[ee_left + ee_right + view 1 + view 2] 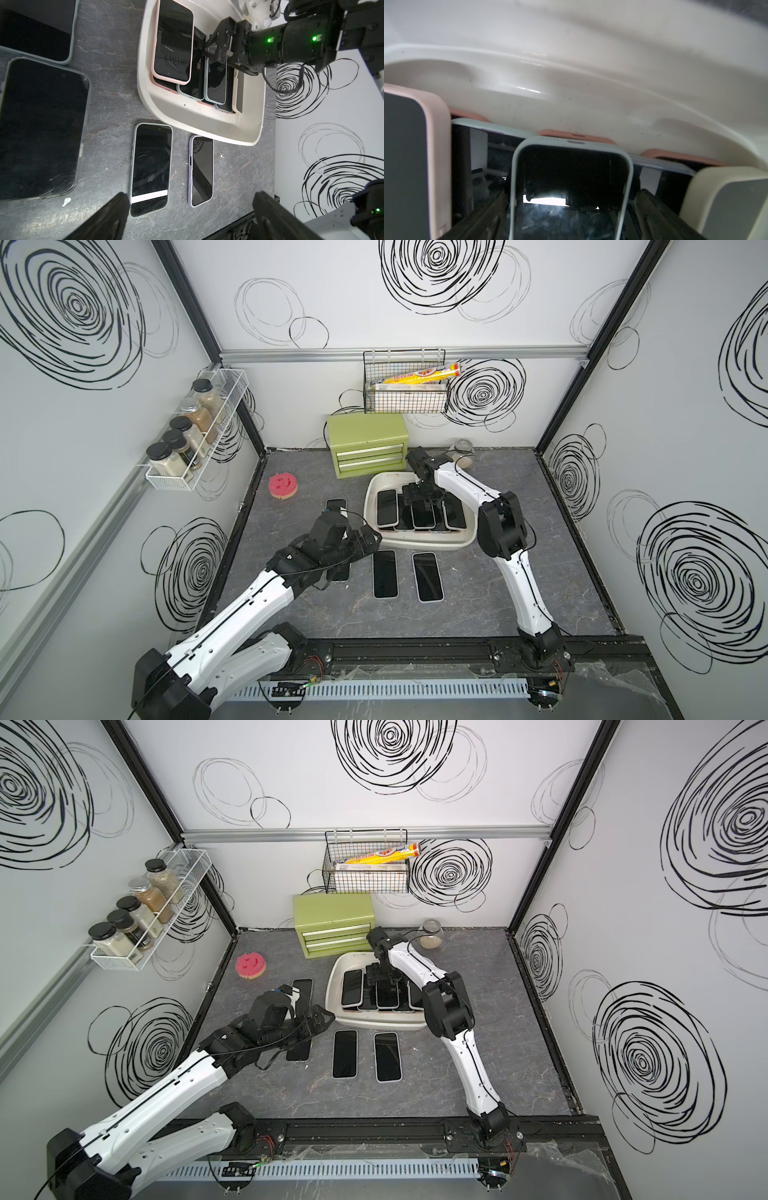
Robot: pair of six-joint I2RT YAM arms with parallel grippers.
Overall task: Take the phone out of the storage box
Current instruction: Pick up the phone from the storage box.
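The right pincer [571, 209] hangs inside the storage box [415, 541], jaws spread wide astride the pale-blue-cased phone [571, 166] atop the pile. The phone's long axis runs straight ahead between the fingers, though whether they touch its edges is unclear. The left pincer [366, 541], also released, hovers just outside the rim, farther off.

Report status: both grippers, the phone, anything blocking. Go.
Left gripper open, hovering beside shallow white plastic storage box. Right gripper inside box, jaws open astride pale-teal-cased phone, not yet shut. Pink-cased phone and cream-cased phone crowd its sides.
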